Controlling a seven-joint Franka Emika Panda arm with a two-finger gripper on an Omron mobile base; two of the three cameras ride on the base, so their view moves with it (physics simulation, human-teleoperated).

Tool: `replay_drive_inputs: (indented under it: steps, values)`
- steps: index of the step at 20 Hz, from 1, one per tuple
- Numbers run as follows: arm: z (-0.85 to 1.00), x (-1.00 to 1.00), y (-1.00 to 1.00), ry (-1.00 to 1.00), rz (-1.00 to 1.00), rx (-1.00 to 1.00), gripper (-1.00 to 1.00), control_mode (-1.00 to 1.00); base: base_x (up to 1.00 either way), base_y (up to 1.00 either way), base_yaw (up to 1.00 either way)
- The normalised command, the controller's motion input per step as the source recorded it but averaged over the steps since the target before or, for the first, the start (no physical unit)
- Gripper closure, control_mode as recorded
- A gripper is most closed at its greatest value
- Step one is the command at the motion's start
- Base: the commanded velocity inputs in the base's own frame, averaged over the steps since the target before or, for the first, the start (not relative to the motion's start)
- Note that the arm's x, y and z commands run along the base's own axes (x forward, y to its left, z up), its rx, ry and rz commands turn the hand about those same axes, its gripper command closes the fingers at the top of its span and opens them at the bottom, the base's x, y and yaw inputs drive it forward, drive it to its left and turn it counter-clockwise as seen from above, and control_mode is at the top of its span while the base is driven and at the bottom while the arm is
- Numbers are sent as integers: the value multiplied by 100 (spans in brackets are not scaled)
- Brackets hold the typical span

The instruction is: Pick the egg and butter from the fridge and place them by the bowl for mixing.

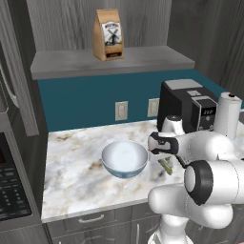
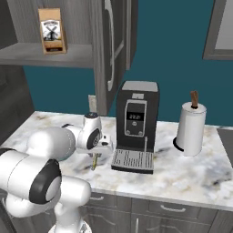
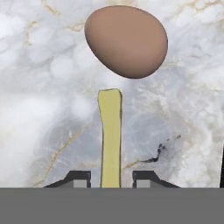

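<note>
Right at your claw [image 3: 111,177], the butter [image 3: 110,138] stands up between the two dark fingertips [image 3: 78,178], a thin pale yellow stick; the tips sit apart on either side of it, and you cannot tell whether they actually pinch it or have let go. Just past the butter's far end lies the brown egg [image 3: 127,41] on the marble counter [image 3: 39,131].

From your left base camera, the butter [image 1: 165,164] shows as a slanted stick below the wrist, just to the right of the pale blue bowl [image 1: 125,158], apart from its rim. From the right base camera, the butter [image 2: 94,161] rests on the counter under the hand, left of the black coffee machine [image 2: 135,127]. A paper towel roll [image 2: 190,127] stands further right.
</note>
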Motion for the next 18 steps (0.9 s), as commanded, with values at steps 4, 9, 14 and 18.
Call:
replay_drive_inputs:
  steps: [4,9,14,18]
  values:
    - [0,0,0,0,0,0,-100,-100,0,0,0]
    - [20,0,0,0,0,0,-100,-100,0,0,0]
    - [67,-23,14,0,0,-2,-100,-100,0,0,0]
    - [77,-46,23,0,0,0,-100,-100,0,0,0]
